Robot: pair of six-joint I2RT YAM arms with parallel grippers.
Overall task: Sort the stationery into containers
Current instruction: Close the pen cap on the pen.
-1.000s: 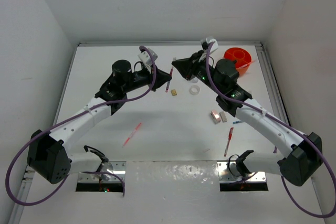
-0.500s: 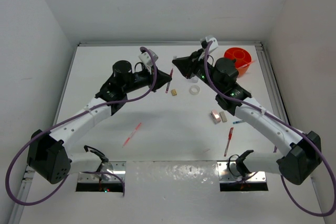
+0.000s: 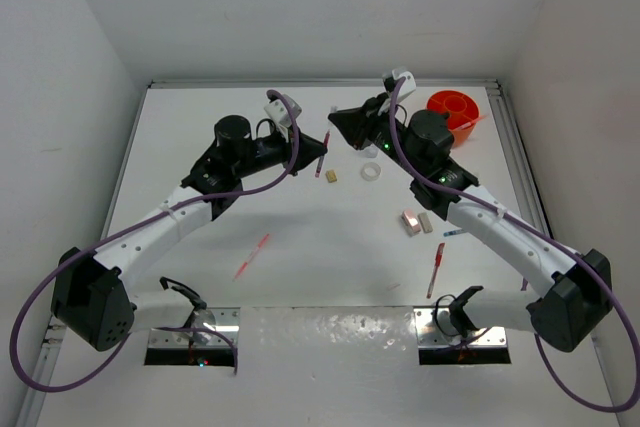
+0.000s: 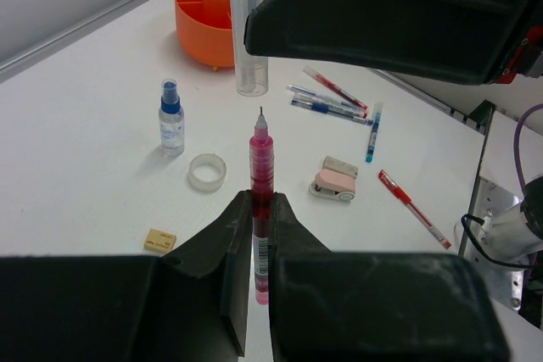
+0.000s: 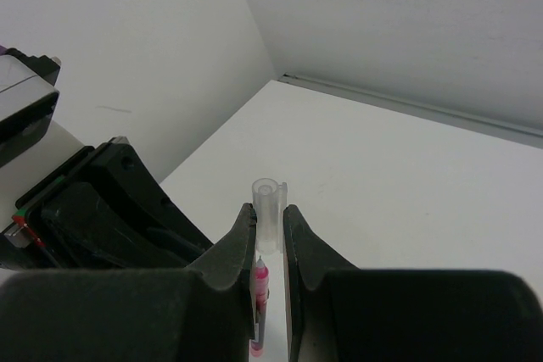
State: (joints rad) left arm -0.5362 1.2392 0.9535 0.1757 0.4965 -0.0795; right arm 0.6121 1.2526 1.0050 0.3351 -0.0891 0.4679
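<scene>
Table (image 3: pixel 330 247): white and walled on three sides. The near strip is cut off behind both arm bases.
Orange tub (image 4: pixel 197 33): far right corner. The overhead view hides part of it behind the right arm, but the left wrist view shows its divided inside.
Right gripper (image 5: pixel 270 218): up off the table at the far middle, clamped on a clear cap (image 5: pixel 267 194). Its black body blocks the top of the left wrist view.
Left gripper (image 4: pixel 257 201): facing it from the left, clenched on a pink pen (image 4: pixel 261 154). The bare tip points at the other gripper.
Pink pen, detail: lower barrel buried between the fingers, back end in sight below them.
Clear cap, detail: open end just ahead of the pen tip. Cannot tell whether they touch or line up.
Loose pens: one red pen (image 3: pixel 252 255) alone on the left, another (image 4: pixel 413 207) on the right. A blue pen (image 4: pixel 372 131) and a small bundle of pens (image 4: pixel 327 101) lie near the tub, colours hard to separate.
Small bits: blue-capped bottle (image 4: pixel 171 116) upright, tape ring (image 4: pixel 207 172) just beside it, tan eraser (image 4: pixel 159 240) nearer the left gripper. A white eraser (image 4: pixel 341 165) is touching a pink-and-white piece (image 4: pixel 333 186) I can't identify.
</scene>
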